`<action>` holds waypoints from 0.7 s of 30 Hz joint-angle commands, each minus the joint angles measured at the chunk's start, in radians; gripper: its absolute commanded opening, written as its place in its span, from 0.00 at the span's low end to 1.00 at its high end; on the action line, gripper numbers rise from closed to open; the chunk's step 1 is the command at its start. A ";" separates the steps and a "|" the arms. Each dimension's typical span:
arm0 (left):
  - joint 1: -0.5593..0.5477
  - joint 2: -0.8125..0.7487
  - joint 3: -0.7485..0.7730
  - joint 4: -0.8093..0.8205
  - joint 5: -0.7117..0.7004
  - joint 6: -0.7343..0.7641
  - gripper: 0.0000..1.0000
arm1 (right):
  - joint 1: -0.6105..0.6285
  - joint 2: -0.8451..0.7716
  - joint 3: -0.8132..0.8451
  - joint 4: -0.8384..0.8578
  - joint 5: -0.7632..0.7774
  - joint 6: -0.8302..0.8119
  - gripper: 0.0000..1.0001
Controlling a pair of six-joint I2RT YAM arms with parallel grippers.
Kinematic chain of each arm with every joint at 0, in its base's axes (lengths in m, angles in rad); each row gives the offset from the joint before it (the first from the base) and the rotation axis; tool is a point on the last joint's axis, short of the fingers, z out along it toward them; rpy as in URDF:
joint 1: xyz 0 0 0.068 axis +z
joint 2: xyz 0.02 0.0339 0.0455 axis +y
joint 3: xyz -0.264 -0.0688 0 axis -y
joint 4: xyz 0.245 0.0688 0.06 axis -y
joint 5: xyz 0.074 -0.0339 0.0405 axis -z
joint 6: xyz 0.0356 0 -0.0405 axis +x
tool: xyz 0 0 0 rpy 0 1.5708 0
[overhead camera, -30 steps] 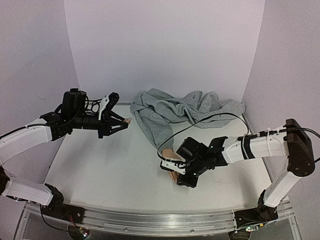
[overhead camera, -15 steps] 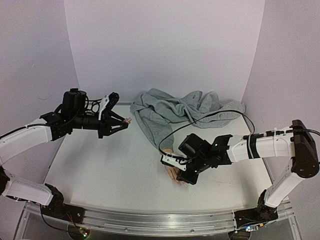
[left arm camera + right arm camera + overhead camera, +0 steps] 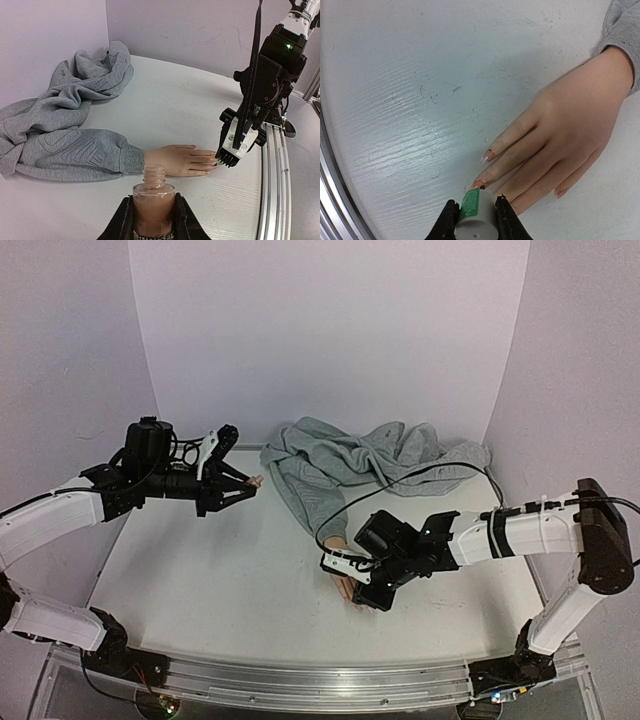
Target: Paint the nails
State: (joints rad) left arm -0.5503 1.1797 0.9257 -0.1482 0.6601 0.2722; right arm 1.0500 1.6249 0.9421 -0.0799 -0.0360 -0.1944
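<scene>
A flesh-coloured mannequin hand [image 3: 343, 586] [image 3: 180, 161] [image 3: 570, 130] lies flat near the table's front, its wrist in a grey sweatshirt sleeve [image 3: 75, 152]. Its nails [image 3: 488, 156] are pale and glossy. My right gripper [image 3: 355, 578] [image 3: 475, 204] is shut on a grey brush cap with a green label [image 3: 476, 215]. It hovers at the fingertips, with the dark brush tip against one middle nail [image 3: 480, 185]. Far left and raised, my left gripper [image 3: 245, 485] [image 3: 153, 200] is shut on an uncapped bottle of pinkish-beige polish [image 3: 153, 192].
The rest of the grey sweatshirt [image 3: 370, 465] is heaped at the back of the table. A black cable [image 3: 420, 475] loops over it toward the right arm. An aluminium rail [image 3: 300, 680] [image 3: 272, 190] runs along the front edge. Purple walls close in the sides and back.
My right gripper has shifted slightly over the fingertips, still holding the brush cap. The left arm and its bottle have not moved.
</scene>
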 commanded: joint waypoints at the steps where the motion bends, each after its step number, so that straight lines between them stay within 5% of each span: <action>1: 0.006 -0.008 0.019 0.042 0.017 0.001 0.00 | 0.005 0.006 0.015 -0.029 -0.003 -0.004 0.00; 21: 0.006 -0.007 0.021 0.040 0.015 0.002 0.00 | 0.004 0.035 0.021 -0.039 -0.006 -0.015 0.00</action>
State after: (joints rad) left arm -0.5503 1.1797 0.9257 -0.1482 0.6601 0.2722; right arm 1.0500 1.6379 0.9421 -0.0814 -0.0368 -0.2043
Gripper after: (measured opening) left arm 0.228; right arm 0.223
